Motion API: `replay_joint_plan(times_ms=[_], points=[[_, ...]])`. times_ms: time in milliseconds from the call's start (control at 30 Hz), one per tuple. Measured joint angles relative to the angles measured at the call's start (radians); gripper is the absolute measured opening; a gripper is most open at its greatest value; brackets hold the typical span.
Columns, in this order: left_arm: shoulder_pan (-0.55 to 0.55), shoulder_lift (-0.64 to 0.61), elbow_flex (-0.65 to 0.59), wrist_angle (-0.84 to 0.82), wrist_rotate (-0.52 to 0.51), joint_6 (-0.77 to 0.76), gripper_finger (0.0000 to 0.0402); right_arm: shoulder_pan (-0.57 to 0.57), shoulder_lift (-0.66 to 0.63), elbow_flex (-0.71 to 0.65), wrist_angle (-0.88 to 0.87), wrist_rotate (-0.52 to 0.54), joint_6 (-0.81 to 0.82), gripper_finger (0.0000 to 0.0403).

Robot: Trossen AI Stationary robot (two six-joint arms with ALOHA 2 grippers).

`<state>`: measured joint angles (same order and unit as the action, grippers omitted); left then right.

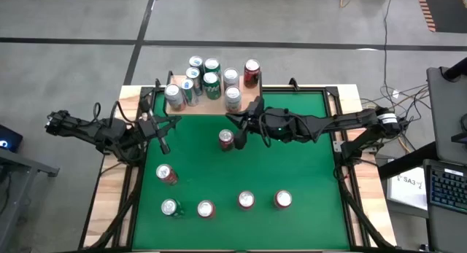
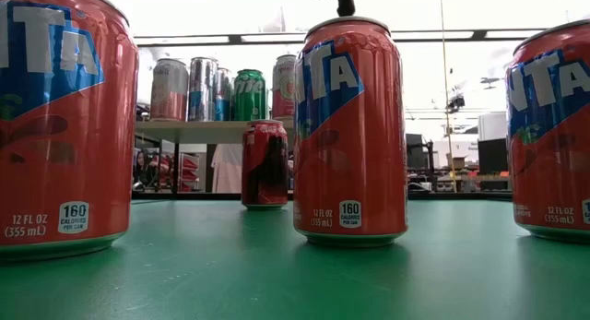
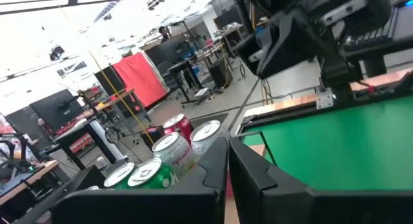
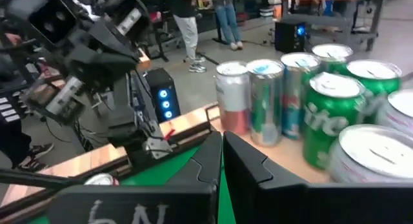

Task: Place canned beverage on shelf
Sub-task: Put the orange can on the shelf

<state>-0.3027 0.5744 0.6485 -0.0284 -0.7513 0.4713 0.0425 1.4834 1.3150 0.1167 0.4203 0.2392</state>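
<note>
Glossy metal cans [image 1: 209, 79], light wooden shelf [image 1: 215, 107], seemingly matt green table top [image 1: 292, 165].

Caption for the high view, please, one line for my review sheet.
Nine cans crowd the shelf; six more stand on the green table, both pincers, left and right, shut and empty.

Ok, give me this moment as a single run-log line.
left gripper: shut, empty, left edge | right gripper: shut, beside dark red can | shelf: several cans | green table: six cans

Grey concrete floor [image 1: 87, 20] crossed by dark seam lines. Red cloth [image 3: 141, 79] hung over a stand, workbenches [image 3: 193, 56] behind it. Ceiling strip lights [image 3: 39, 3] on. Two people [image 4: 205, 17] standing beyond the bench. Keyboard [image 1: 445, 184] at far right.
</note>
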Motion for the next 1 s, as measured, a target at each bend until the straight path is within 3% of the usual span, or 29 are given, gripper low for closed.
replay_joint_plan(times_ms=[167,533,700,800,1000], points=[[0.0,-0.022,-0.004,-0.004,0.0,0.014,0.0,-0.025,0.101,0.161,-0.105,-0.012,-0.063,0.0009],[0.0,-0.026,-0.001,-0.005,0.0,0.045,0.0,-0.072,0.312,0.625,-0.766,-0.015,0.009,0.0009],[0.001,-0.026,-0.001,-0.005,0.0,0.045,0.0,-0.067,0.379,0.786,-1.084,-0.234,0.174,0.0009],[0.002,-0.026,-0.001,-0.005,0.0,0.045,0.0,-0.06,0.401,0.827,-1.202,-0.3,0.247,0.0009],[0.002,-0.021,0.002,-0.009,-0.163,0.043,0.0,-0.049,0.396,0.863,-1.281,-0.16,0.27,0.0009]])
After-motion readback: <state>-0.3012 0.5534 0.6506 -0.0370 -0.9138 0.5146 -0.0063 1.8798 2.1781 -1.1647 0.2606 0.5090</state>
